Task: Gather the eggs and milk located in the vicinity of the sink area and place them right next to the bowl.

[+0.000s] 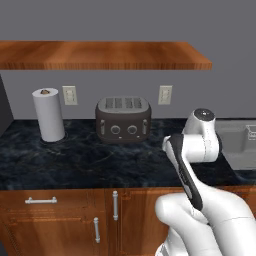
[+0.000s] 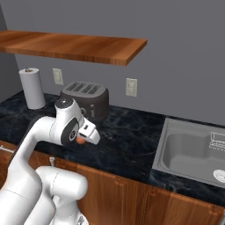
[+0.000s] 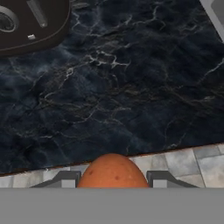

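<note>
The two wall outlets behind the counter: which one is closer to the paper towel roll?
The left outlet, right beside the paper towel roll; the other outlet is beyond the toaster.

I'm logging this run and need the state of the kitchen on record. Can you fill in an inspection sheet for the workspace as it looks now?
Surface: dark marble counter over wooden cabinets.
Job's things: one egg held in the gripper; sink at the counter's right end, with a wire rack inside. Bowl and milk: nothing seen.
Clutter: toaster and paper towel roll at the back of the counter.
Grippers: gripper shut on the egg, above the counter's front edge.
Cables: nothing seen.
Surroundings: wooden shelf, wall outlets, grey wall.
</note>
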